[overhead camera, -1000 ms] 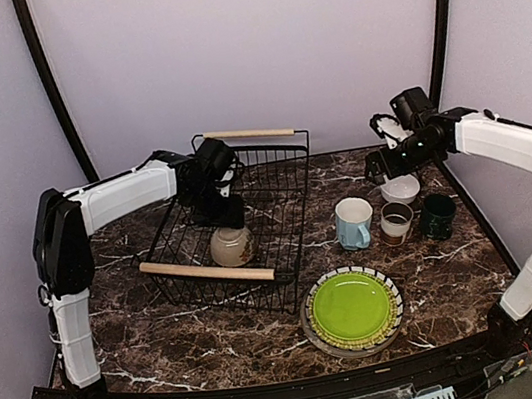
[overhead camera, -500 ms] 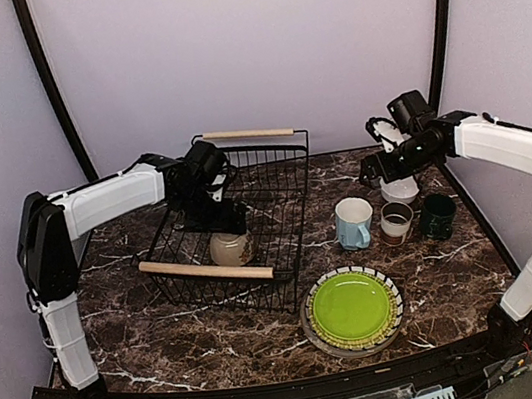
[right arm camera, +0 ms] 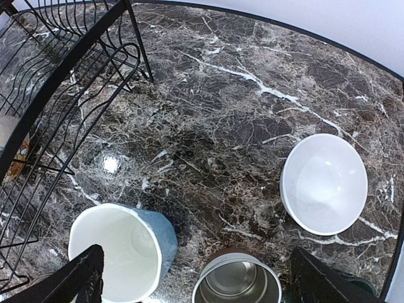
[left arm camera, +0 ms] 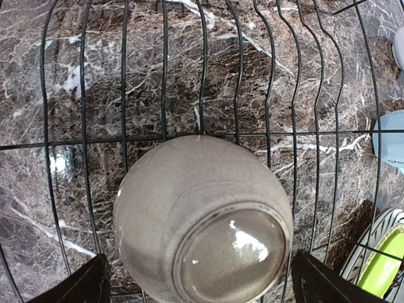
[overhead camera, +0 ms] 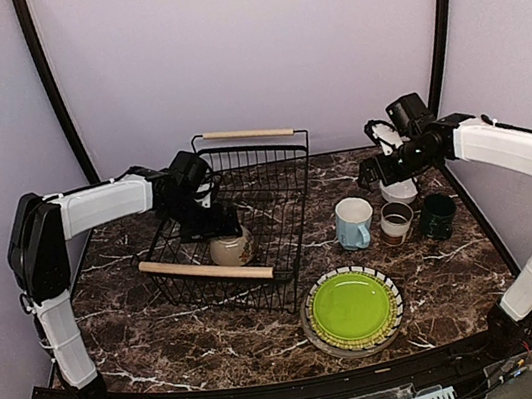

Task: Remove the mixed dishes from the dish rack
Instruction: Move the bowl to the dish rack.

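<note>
- The desk [overhead camera: 165, 327] looks like dark brown marble with white veins, polished and catching lamp glare.
- The dish rack [overhead camera: 282, 207] is thin black wire with a faint sheen; its handle [overhead camera: 206, 269] is pale bare wood.
- The cream bowl [left arm camera: 189, 202] has a dull speckled glaze that is glossier on its base.
- The white bowl [right arm camera: 324, 183] is smooth and glossy.

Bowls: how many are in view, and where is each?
2. A cream bowl lies upside down inside the dish rack; a white bowl stands upright on the table. Others may be hidden.
</note>
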You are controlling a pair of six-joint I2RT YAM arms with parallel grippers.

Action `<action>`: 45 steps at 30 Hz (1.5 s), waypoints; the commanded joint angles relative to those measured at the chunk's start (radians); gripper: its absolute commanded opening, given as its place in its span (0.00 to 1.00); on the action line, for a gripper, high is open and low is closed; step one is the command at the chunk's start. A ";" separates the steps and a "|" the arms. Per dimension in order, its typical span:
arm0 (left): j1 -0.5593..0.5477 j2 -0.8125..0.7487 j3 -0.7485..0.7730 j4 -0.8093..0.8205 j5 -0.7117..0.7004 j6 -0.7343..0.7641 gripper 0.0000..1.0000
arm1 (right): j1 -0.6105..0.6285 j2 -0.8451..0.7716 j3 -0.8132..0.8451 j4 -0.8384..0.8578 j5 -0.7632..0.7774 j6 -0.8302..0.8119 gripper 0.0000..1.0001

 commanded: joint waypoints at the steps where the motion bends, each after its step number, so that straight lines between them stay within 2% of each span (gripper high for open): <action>1: -0.003 0.045 0.020 0.015 0.029 -0.007 0.99 | 0.007 -0.012 -0.020 0.030 -0.003 0.016 0.99; 4: 0.004 0.071 0.011 0.027 0.070 -0.034 0.99 | 0.008 -0.017 -0.025 0.034 -0.001 0.016 0.99; 9: 0.017 0.069 -0.064 0.152 0.186 -0.105 0.99 | 0.007 -0.014 -0.032 0.044 -0.004 0.016 0.99; 12: 0.008 0.049 -0.094 0.236 0.253 -0.133 0.93 | 0.008 -0.005 -0.030 0.046 -0.009 0.019 0.99; 22: -0.077 0.020 -0.005 0.233 0.235 -0.118 0.92 | 0.010 0.006 -0.030 0.053 -0.018 0.022 0.99; 28: -0.086 0.037 -0.003 0.275 0.343 -0.159 0.94 | 0.011 0.001 -0.032 0.048 -0.013 0.021 0.99; 35: -0.073 -0.015 -0.038 0.234 0.215 -0.161 0.99 | 0.011 -0.009 -0.040 0.048 -0.011 0.022 0.99; 37: -0.054 -0.030 -0.088 0.277 0.212 -0.211 0.99 | 0.011 -0.011 -0.042 0.051 -0.013 0.023 0.99; 40: -0.023 -0.041 -0.193 0.438 0.282 -0.299 0.99 | 0.012 -0.015 -0.047 0.052 -0.015 0.024 0.99; 42: -0.006 -0.030 -0.222 0.519 0.344 -0.353 0.99 | 0.012 -0.016 -0.048 0.053 -0.014 0.024 0.99; 45: -0.001 0.008 -0.212 0.541 0.378 -0.379 0.99 | 0.012 -0.018 -0.046 0.050 -0.013 0.024 0.99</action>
